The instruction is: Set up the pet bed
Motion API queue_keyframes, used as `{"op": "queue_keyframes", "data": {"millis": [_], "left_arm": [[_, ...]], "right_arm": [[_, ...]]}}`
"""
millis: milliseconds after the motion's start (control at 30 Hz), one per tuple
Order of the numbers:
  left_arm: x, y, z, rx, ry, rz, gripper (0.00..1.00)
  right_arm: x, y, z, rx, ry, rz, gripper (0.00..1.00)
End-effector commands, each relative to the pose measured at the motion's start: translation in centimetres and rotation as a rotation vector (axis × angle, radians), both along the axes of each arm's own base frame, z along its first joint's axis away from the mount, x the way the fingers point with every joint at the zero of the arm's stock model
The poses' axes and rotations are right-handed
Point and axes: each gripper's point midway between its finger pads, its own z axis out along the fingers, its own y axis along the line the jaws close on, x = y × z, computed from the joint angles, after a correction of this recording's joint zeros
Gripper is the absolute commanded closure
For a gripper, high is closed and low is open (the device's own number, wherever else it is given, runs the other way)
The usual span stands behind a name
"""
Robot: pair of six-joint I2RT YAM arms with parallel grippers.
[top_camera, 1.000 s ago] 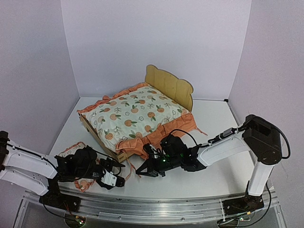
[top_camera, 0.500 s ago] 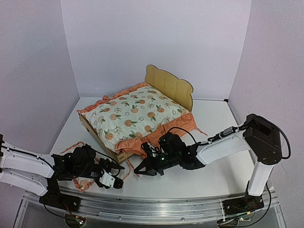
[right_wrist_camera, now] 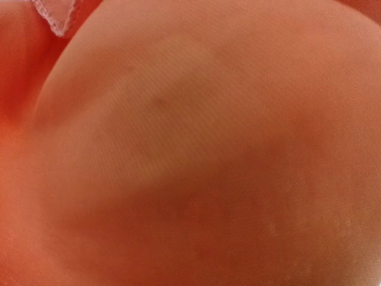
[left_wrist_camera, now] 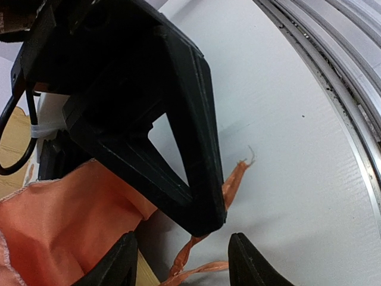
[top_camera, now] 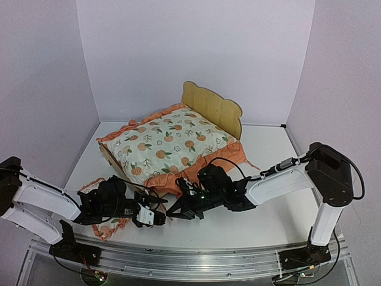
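The pet bed (top_camera: 211, 107) stands at mid-table, its plywood headboard at the back. A fruit-print cushion (top_camera: 169, 143) with an orange ruffle (left_wrist_camera: 59, 226) lies on it. A thin orange tie (left_wrist_camera: 235, 179) trails from the cushion's near corner onto the table. My right gripper (top_camera: 174, 213) is shut, its black fingers (left_wrist_camera: 190, 179) pinching that tie at their tip. My left gripper (top_camera: 159, 218) is open just beside it, fingertips (left_wrist_camera: 247, 262) on either side of the tie's lower strands, not touching them. Orange fabric (right_wrist_camera: 190, 143) fills the right wrist view.
A small fruit-print pillow (top_camera: 112, 229) lies on the table under the left arm. The metal rail (top_camera: 196, 262) runs along the table's near edge, a little in front of the left gripper. The purple walls enclose the back and sides.
My left gripper has moved right, up to the right gripper's tip, and its jaws have narrowed. The right gripper has shifted slightly left and stayed shut.
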Motion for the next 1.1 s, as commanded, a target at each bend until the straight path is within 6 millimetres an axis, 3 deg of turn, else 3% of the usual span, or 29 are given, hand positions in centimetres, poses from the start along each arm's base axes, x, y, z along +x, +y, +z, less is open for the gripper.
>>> {"op": "queue_keyframes", "data": {"millis": [0, 133, 300, 367, 433, 633, 833, 1067], "left_arm": [[0.7, -2.2, 2.7, -0.092, 0.0, -0.009, 0.57], [0.7, -2.2, 2.6, -0.085, 0.007, -0.009, 0.71], [0.9, -2.2, 2.7, -0.079, 0.053, 0.018, 0.99], [1.1, -2.0, 2.6, -0.064, 0.098, 0.052, 1.0], [1.6, -1.7, 2.8, -0.05, 0.165, 0.113, 1.0], [3.2, -0.7, 3.1, -0.019, 0.551, 0.443, 1.0], [2.9, 0.7, 1.4, 0.04, 0.813, 0.678, 1.0], [2.6, 1.8, 0.6, 0.002, 1.188, 0.911, 1.0]], "right_arm": [[-0.7, 1.3, 1.9, 0.054, -0.01, 0.051, 1.0], [-0.6, 1.3, 2.2, 0.061, -0.024, 0.056, 1.0], [-0.6, 1.4, 1.9, 0.054, -0.023, 0.053, 1.0], [-0.4, 1.3, 1.9, 0.052, -0.034, 0.044, 0.99], [0.0, 0.9, 1.9, 0.046, -0.061, 0.023, 0.92], [2.8, -0.4, 2.9, 0.018, -0.258, -0.081, 0.76], [5.1, -0.2, 3.4, -0.012, -0.407, -0.132, 0.75], [5.3, 0.2, 3.4, -0.026, -0.489, -0.084, 0.76]]}}
